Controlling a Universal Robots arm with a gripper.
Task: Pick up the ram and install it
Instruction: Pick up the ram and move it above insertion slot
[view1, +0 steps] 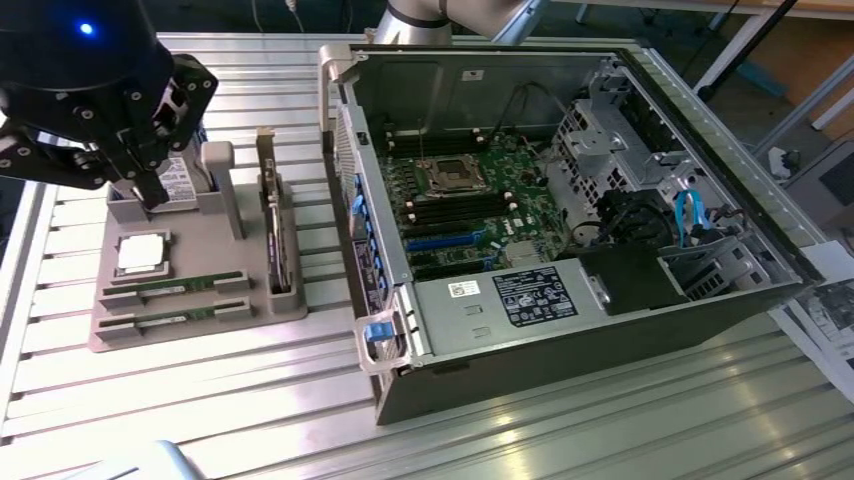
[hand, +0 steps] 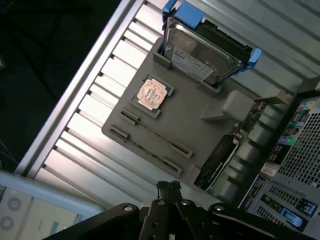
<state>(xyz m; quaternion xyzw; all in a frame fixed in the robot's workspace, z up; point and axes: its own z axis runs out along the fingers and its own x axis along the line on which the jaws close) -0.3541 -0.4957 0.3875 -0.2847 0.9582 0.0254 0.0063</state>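
- The ram (view1: 174, 287) (hand: 156, 134) lies on its long edge in a slot of a grey holder (view1: 200, 330) (hand: 200, 125), at the holder's end nearest the exterior view's bottom.
- A second stick (view1: 171, 320) (hand: 145, 149), just like it, sits in the next slot, parallel and just beside it, nearer the holder's edge.
- The gripper (view1: 147, 190) (hand: 169, 189) hangs high above the near end of the same holder, well short of a hard drive (view1: 176, 175) (hand: 200, 55) standing in its own pocket.
- Its fingers are clenched together with nothing between them.
- A square silver processor (view1: 143, 253) (hand: 151, 93) lies flat beyond the ram, and the ram is well apart from the fingertips and lower than them.
- Neither stick is touched.
- A dark expansion card (view1: 276, 235) (hand: 217, 160) stands upright along the holder's side facing the computer.
- The open computer case (view1: 561, 330) (hand: 295, 175) lies on the ribbed metal surface (view1: 534, 440), on the exterior view's right, with its green mainboard (view1: 467, 200) exposed.
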